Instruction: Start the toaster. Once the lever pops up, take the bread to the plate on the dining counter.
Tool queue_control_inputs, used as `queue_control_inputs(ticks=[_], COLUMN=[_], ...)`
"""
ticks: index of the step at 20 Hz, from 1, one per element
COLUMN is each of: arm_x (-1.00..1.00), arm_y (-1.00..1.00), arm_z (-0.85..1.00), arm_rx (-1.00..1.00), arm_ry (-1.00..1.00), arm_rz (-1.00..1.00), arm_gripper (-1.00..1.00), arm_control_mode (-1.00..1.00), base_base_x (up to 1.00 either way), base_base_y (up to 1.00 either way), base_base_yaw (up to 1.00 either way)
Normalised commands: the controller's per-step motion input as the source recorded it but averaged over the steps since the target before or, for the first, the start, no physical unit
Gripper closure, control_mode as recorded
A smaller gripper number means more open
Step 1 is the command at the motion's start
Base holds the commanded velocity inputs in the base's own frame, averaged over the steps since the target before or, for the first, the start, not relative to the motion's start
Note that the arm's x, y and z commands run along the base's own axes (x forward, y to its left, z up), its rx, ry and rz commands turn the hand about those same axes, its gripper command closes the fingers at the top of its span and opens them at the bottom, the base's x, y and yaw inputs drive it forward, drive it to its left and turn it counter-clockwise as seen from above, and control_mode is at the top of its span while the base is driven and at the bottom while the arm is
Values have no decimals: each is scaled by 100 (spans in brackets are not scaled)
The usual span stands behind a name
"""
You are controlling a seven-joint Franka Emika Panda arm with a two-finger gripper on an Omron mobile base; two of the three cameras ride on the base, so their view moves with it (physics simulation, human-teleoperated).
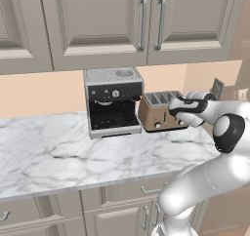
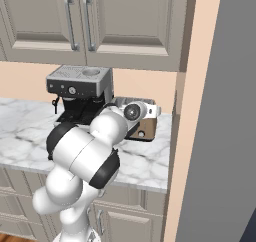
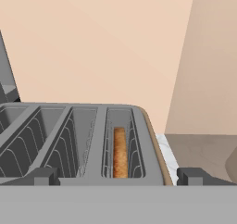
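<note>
One marble worktop [image 1: 44,152] under beige cabinets [image 1: 97,20]; toaster [image 1: 158,110] against wall; hand [image 3: 118,176] spread.

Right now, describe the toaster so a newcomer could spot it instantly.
On the marble worktop under the beige wall cabinets, look just right of the black-and-silver coffee machine. The toaster is the small bronze-brown box there, with a silver slotted top and a bread slice standing in its end slot.
</note>
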Motion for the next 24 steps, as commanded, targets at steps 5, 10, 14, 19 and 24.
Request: queue_control_inputs(ticks=[5,10,14,19,24], arm_x=[0,0,0,0,0], arm_y=[0,0,0,0,0], arm_z=[0,0,0,0,0], arm_rx=[0,0,0,0,0], arm_ry=[0,0,0,0,0], arm_rz=[0,0,0,0,0], arm_gripper=[-100,-100,-100,-100,-100], arm_control_mode=[-100,-100,-100,-100,-100], base_base_x=[0,0,0,0,0], base_base_y=[0,0,0,0,0], base_base_yaw=[0,0,0,0,0])
